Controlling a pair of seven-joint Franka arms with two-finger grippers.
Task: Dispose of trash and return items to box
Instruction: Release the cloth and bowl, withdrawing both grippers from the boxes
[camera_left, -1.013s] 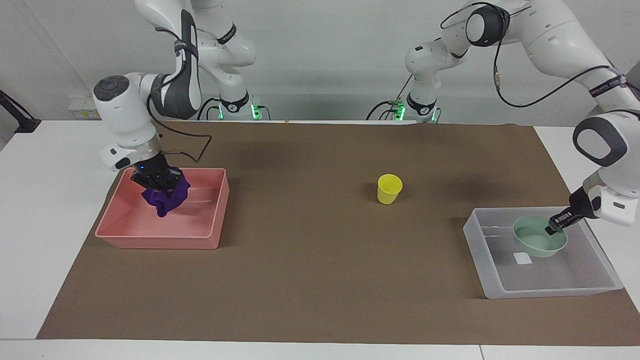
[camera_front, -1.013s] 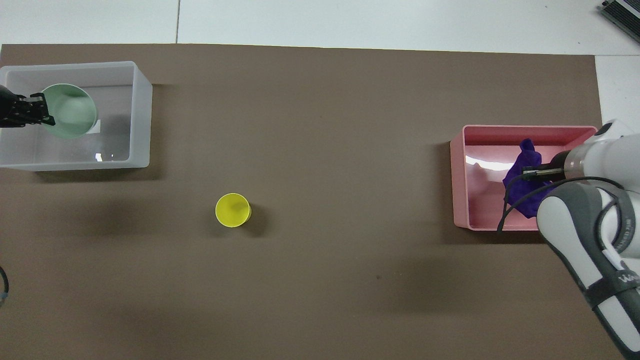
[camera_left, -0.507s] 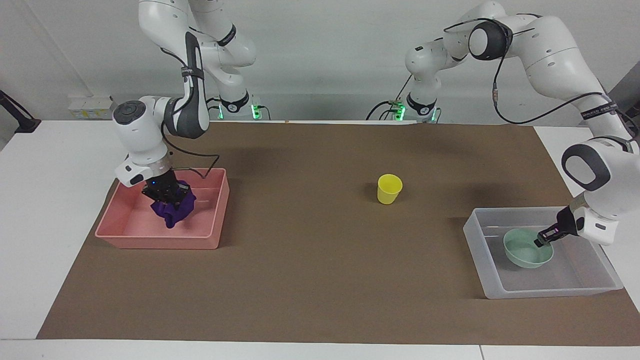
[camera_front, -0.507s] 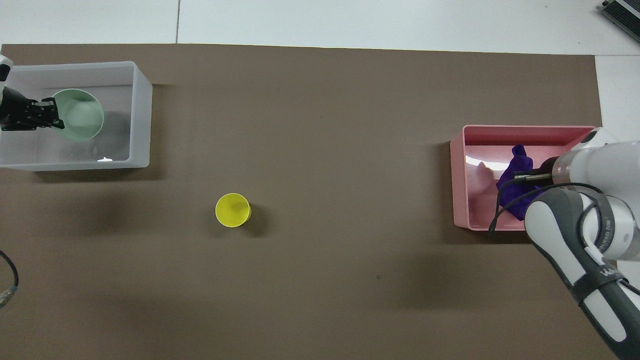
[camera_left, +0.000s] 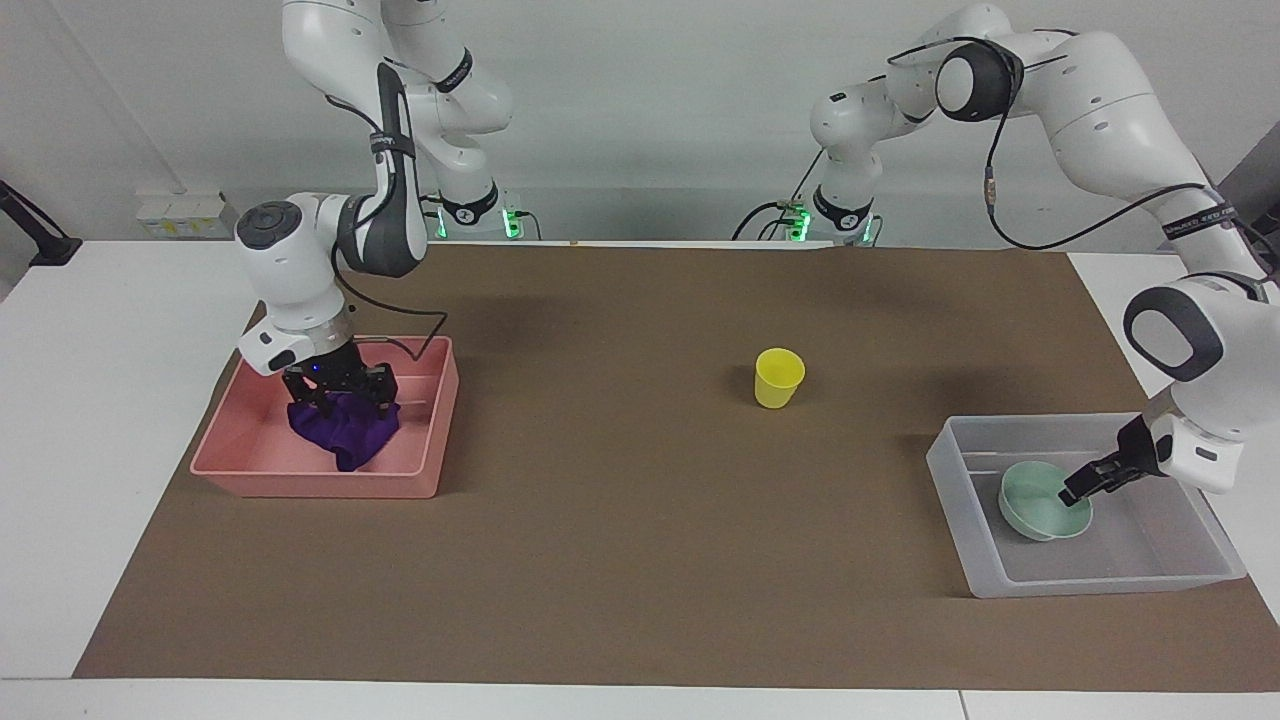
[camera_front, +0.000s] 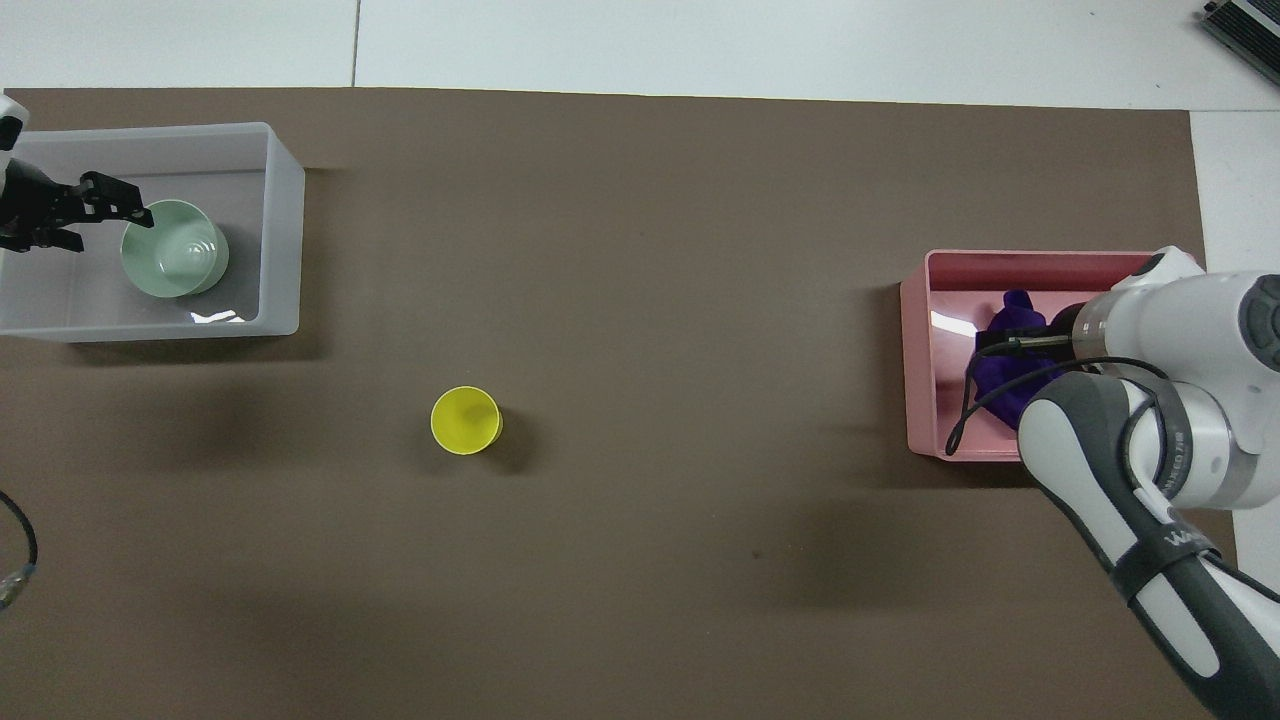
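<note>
Both tools have lowered into their bins and spread their fingers since a second ago, releasing what they carried. One pink bin sits at the right arm's end of the worktop; one purple crumpled item lies inside, with the right tool open just above it, holding nothing. One yellow cup stands upright and alone mid-mat, with bare mat all around it. One clear box sits at the left arm's end, holding one mint bowl; the left tool is open at the bowl's rim. Brown mat covers the white worktop; a pale wall stands behind the robots.
</note>
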